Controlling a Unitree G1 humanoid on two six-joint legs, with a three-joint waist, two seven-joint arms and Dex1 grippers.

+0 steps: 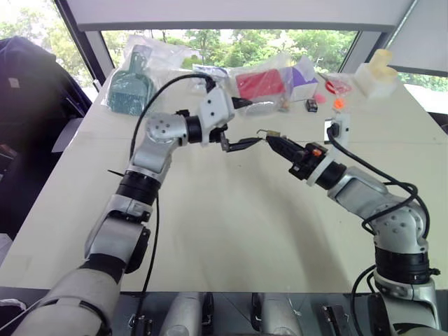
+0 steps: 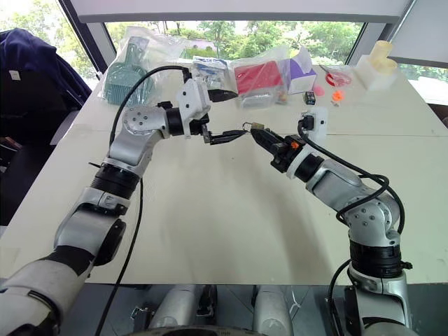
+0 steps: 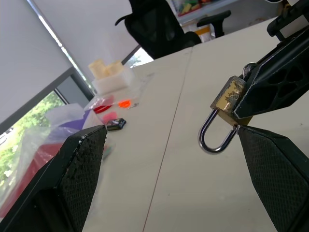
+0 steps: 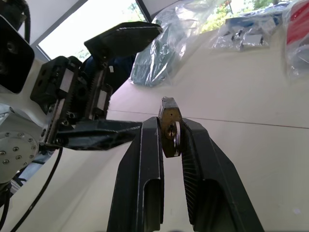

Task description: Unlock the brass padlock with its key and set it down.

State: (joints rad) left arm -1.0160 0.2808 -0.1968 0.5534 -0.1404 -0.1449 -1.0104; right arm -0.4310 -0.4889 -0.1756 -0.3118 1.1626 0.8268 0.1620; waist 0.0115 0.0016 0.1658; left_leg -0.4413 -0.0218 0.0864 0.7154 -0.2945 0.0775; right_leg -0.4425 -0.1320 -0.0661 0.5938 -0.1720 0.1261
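Observation:
The brass padlock [image 1: 269, 134] is tiny, with a yellow body and a thin silvery shackle. It hangs above the middle of the table, pinched by its body in my right gripper [image 1: 274, 142], which is shut on it. In the right wrist view the padlock [image 4: 170, 126] shows its keyhole face between the two black fingers [image 4: 145, 164]. My left gripper [image 1: 256, 122] stands wide open just left of the lock. In the left wrist view, the padlock [image 3: 231, 96] with its shackle loop sits just beyond the spread fingers [image 3: 82, 164]. The key is in the lock.
Along the far edge of the table [image 1: 210, 231] lie clear bags, one with a green item [image 1: 129, 87] and one with a red item [image 1: 259, 84]. Small black [image 1: 311, 105] and orange [image 1: 339, 103] trinkets and a white block [image 1: 378, 73] are there too. A dark chair stands at the left.

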